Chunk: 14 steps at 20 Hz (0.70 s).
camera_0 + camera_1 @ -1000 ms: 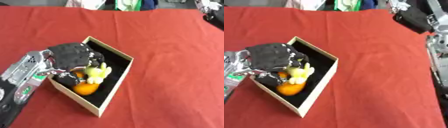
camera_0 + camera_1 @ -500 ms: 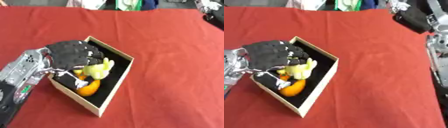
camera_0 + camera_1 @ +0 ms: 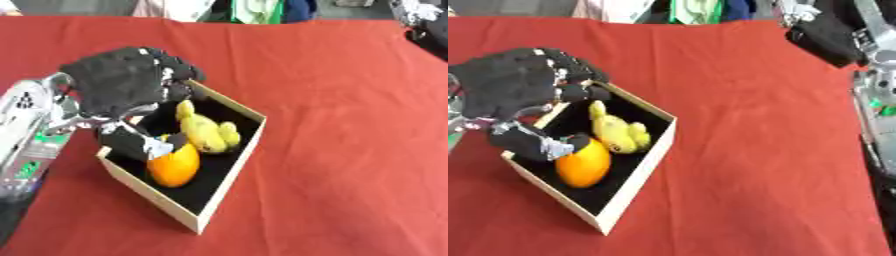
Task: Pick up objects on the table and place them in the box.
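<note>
Left robot hand (image 3: 122,92) sits over the left end of the box (image 3: 229,165), black glove, fingers curled downward over the box's left rim, thumb reaching down into the box and touching the top of the orange fruit (image 3: 173,165). Nothing is clearly pinched between the fingers; the hand looks half-curled and holds nothing. Silver forearm comes in from the table's left edge.

The box is a shallow rectangular tray with pale walls and a black lining, lying askew on the red table (image 3: 332,90), left of the table's middle, its long axis running from far-right to near-left. Inside it: the orange fruit, near the box's left wall, and a yellow plush toy (image 3: 206,132) just beside it on the far side, touching or nearly touching the fruit. The toy lies on the black lining, one end pointing toward the far corner of the box. The near-right part of the box shows only black lining.

Right robot hand (image 3: 824,30) shows at the table's far right corner, dark with silver parts, raised off the cloth; cannot tell how its fingers stand. Right arm hardware runs down along the table's right edge.

Cloth-like items in white, green and blue lie beyond the table's far edge.
</note>
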Each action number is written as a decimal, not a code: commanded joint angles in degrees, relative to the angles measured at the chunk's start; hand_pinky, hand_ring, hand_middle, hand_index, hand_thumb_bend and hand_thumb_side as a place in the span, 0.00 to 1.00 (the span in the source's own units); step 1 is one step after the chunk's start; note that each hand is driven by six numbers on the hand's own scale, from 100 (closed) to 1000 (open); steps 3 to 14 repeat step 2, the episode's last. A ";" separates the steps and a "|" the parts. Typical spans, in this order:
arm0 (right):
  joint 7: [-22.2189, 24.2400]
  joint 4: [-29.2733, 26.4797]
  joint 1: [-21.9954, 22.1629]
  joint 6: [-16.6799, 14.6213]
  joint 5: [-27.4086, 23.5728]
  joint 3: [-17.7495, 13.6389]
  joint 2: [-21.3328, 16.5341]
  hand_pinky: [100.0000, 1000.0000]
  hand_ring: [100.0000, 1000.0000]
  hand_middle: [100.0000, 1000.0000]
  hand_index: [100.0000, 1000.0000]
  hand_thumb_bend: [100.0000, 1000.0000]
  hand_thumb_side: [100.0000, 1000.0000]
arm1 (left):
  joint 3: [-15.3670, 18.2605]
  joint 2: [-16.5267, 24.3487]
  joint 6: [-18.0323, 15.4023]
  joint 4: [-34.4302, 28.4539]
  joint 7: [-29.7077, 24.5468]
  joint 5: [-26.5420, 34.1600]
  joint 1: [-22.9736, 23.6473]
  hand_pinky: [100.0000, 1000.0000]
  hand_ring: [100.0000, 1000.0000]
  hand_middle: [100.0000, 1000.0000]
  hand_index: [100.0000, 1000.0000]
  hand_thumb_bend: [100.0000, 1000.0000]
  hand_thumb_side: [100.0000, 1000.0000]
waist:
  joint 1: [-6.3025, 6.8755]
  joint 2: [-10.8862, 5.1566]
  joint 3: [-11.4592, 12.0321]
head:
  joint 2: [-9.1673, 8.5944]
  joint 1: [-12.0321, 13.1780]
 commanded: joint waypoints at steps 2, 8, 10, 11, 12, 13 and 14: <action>-0.40 -1.15 -0.77 0.00 -0.37 -0.75 -0.83 0.75 0.66 0.52 0.99 0.00 0.62 | 4.04 0.68 3.69 -2.14 3.72 13.85 -0.10 0.64 0.79 0.80 0.86 0.00 0.81 | 0.25 -1.63 0.00 | 1.64 -1.21; -0.40 -1.15 -0.77 0.00 -0.37 -0.75 -0.83 0.75 0.66 0.52 0.99 0.00 0.62 | 4.04 0.68 3.69 -2.14 3.72 13.85 -0.10 0.64 0.79 0.80 0.86 0.00 0.81 | 0.25 -1.63 0.00 | 1.64 -1.21; -0.40 -1.15 -0.77 0.00 -0.37 -0.75 -0.83 0.75 0.66 0.52 0.99 0.00 0.62 | 4.04 0.68 3.69 -2.14 3.72 13.85 -0.10 0.64 0.79 0.80 0.86 0.00 0.81 | 0.25 -1.63 0.00 | 1.64 -1.21; -0.40 -1.15 -0.77 0.00 -0.37 -0.75 -0.83 0.75 0.66 0.52 0.99 0.00 0.62 | 4.04 0.68 3.69 -2.14 3.72 13.85 -0.10 0.64 0.79 0.80 0.86 0.00 0.81 | 0.25 -1.63 0.00 | 1.64 -1.21; -0.40 -1.15 -0.77 0.00 -0.37 -0.75 -0.83 0.75 0.66 0.52 0.99 0.00 0.62 | 4.04 0.68 3.69 -2.14 3.72 13.85 -0.10 0.64 0.79 0.80 0.86 0.00 0.81 | 0.25 -1.63 0.00 | 1.64 -1.21; -0.40 -1.15 -0.77 0.00 -0.37 -0.75 -0.83 0.75 0.66 0.52 0.99 0.00 0.62 | 4.04 0.68 3.69 -2.14 3.72 13.85 -0.10 0.64 0.79 0.80 0.86 0.00 0.81 | 0.25 -1.63 0.00 | 1.64 -1.21; -0.40 -1.15 -0.77 0.00 -0.37 -0.75 -0.83 0.75 0.66 0.52 0.99 0.00 0.62 | 4.04 0.68 3.69 -2.14 3.72 13.85 -0.10 0.64 0.79 0.80 0.86 0.00 0.81 | 0.25 -1.63 0.00 | 1.64 -1.21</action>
